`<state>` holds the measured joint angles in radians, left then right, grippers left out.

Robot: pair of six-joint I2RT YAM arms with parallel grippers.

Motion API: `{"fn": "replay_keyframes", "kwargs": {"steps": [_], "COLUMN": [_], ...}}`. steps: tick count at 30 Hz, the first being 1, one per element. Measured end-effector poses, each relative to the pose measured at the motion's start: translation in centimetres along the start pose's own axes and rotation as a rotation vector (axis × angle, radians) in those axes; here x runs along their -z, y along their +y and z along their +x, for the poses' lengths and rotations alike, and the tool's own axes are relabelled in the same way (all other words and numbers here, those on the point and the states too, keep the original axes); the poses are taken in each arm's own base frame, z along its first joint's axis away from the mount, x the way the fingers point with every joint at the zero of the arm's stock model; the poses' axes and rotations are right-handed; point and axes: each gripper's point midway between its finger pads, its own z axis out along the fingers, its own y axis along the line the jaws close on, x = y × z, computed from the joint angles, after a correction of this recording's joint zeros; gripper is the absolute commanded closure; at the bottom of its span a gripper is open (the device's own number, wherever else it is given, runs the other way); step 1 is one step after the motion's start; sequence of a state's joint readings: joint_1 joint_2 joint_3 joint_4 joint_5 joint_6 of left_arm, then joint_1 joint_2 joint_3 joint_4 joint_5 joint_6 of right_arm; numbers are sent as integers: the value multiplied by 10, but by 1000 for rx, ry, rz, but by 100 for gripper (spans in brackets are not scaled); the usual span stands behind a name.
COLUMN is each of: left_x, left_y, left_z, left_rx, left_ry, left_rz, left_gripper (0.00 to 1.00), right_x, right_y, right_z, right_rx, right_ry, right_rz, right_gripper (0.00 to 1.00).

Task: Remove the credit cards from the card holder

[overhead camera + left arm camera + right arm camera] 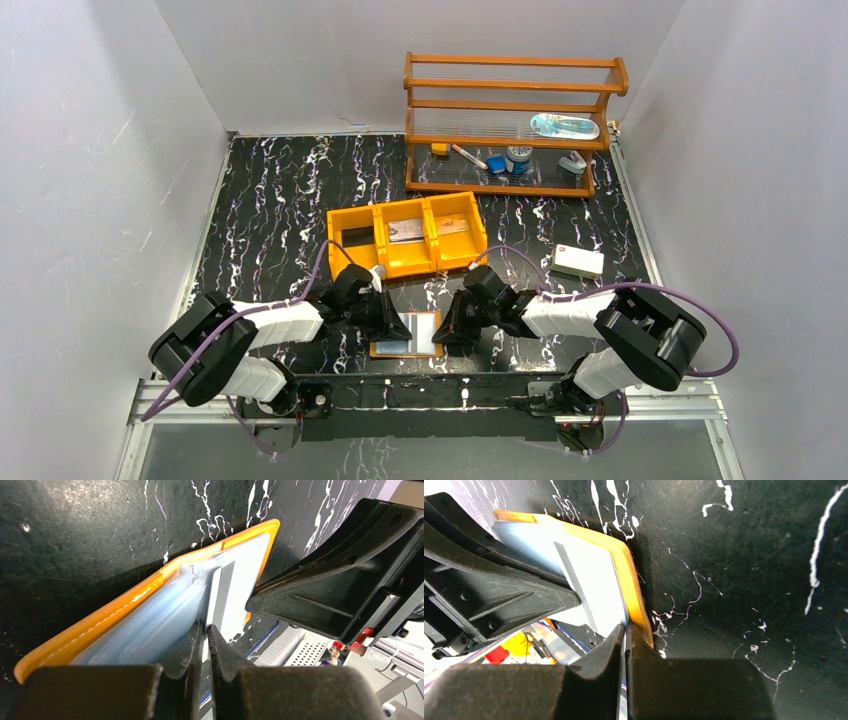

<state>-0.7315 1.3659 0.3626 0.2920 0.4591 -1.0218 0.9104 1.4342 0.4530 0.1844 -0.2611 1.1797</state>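
Our left fingers [199,636] pinch an edge of the whitish striped card [222,587] lying in the open card holder [110,615]; our right fingers [618,637] clamp the holder's right rim. It lies on the black marbled counter [270,200] near us, between white walls [100,150]; an orange tray [410,262], white box [578,262] and wooden shelf [510,120] stand farther off.

High rear overview, plus a close-up from each wrist.
Aimed low, facing each other across the card holder [90,627], shared with the overhead.
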Motion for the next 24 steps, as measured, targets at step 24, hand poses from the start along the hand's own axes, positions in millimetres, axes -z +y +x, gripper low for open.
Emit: {"fn": "replay_keyframes", "kwargs": {"steps": [24], "left_x": [1], "left_y": [-12], "left_z": [10], "left_rx": [-65], "left_ry": [60], "left_rz": [63], "left_gripper": [87], "right_x": [-2], "right_y": [3], "right_z": [1], "right_rx": [-8], "right_ry": [1], "right_rz": [-17], "right_gripper": [84]}}
